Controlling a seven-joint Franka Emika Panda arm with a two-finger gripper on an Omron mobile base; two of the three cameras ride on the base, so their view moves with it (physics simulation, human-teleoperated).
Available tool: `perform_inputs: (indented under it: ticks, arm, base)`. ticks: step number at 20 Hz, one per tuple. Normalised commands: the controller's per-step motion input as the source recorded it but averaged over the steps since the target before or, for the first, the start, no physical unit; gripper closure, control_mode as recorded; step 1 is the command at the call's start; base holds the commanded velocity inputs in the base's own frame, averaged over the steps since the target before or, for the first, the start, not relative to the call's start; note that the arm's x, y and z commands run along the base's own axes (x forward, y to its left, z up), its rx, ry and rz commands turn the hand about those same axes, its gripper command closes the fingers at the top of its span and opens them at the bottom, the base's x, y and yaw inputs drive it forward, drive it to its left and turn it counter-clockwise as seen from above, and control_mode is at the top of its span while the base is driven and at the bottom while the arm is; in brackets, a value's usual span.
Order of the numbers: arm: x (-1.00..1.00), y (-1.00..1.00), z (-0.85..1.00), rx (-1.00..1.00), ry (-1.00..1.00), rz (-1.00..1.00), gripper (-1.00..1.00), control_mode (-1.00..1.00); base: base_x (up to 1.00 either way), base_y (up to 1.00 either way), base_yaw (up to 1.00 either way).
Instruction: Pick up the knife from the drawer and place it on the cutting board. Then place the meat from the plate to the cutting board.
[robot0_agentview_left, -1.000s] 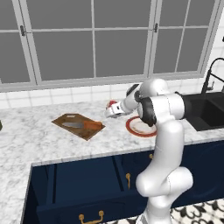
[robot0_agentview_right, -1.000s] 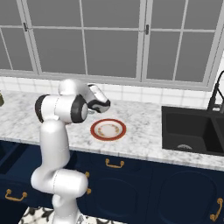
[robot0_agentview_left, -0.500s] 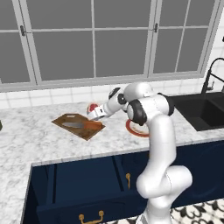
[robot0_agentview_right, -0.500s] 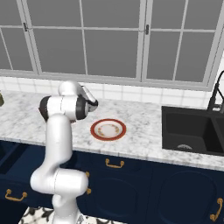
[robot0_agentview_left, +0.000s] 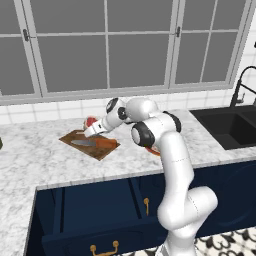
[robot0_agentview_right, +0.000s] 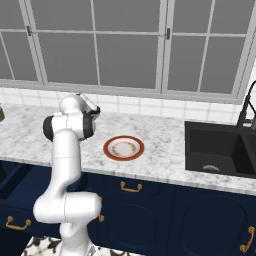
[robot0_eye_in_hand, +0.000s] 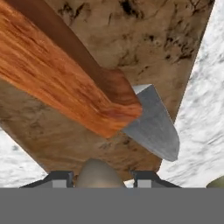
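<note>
The dark brown cutting board (robot0_agentview_left: 85, 149) lies on the marble counter, left of the arm. On it rests the knife (robot0_agentview_left: 96, 143), orange handle to the right and grey blade to the left. My gripper (robot0_agentview_left: 91, 129) hovers low over the board's far edge, shut on the meat (robot0_agentview_left: 90, 121), which is red on top. In the hand view the meat (robot0_eye_in_hand: 98, 174) shows pale between the fingertips (robot0_eye_in_hand: 59, 178), just above the knife (robot0_eye_in_hand: 148, 124) and the board (robot0_eye_in_hand: 144, 39). The plate (robot0_agentview_right: 123, 148) sits bare on the counter. The drawer (robot0_agentview_left: 95, 210) stands open below.
A black sink (robot0_agentview_right: 220, 147) with a dark faucet (robot0_agentview_left: 239, 85) takes up the counter's right end. Windows and a white tiled wall run behind the counter. The open drawer's front with its gold handle (robot0_agentview_left: 102, 247) juts out towards the base.
The arm has swung left from over the plate to over the cutting board, carrying the meat in the gripper. The plate stays where it was, with no meat on it.
</note>
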Motion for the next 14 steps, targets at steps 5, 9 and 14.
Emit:
perform_inputs:
  ticks: [5,9,14]
  arm:
    - [1.00,0.20,0.36,-0.05,0.38,0.32,1.00,-1.00]
    - [1.00,-0.20,0.33,-0.02,0.35,0.27,-1.00,-1.00]
    - [0.83,-0.39,0.42,0.00,0.28,0.23,-1.00,-1.00]
  base:
    - [0.00,0.00,0.00]
    - [0.00,0.00,0.00]
    - [0.00,0.00,0.00]
